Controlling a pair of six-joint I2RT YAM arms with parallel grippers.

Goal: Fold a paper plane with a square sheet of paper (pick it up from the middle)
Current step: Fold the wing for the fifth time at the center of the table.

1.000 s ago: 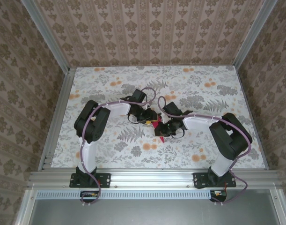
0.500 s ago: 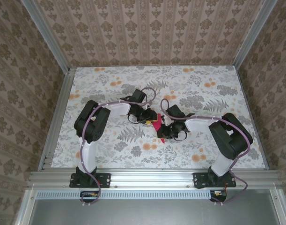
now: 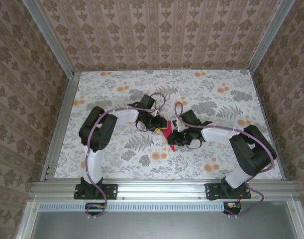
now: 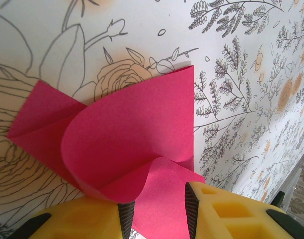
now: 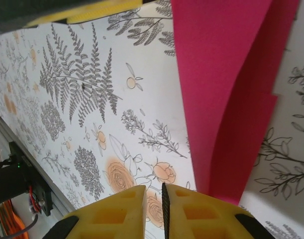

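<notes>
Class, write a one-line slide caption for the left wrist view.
Half-folded magenta sheet of paper curls on the floral table, one flap lying inside the open left gripper.

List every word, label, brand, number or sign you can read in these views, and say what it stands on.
None can be read.
The bright magenta-pink paper sheet is plain, with no print.
The floral-printed tablecloth and the patterned wallpaper walls carry only drawings.
The small dark box with a green light past the table edge is too blurred to show any label.
</notes>
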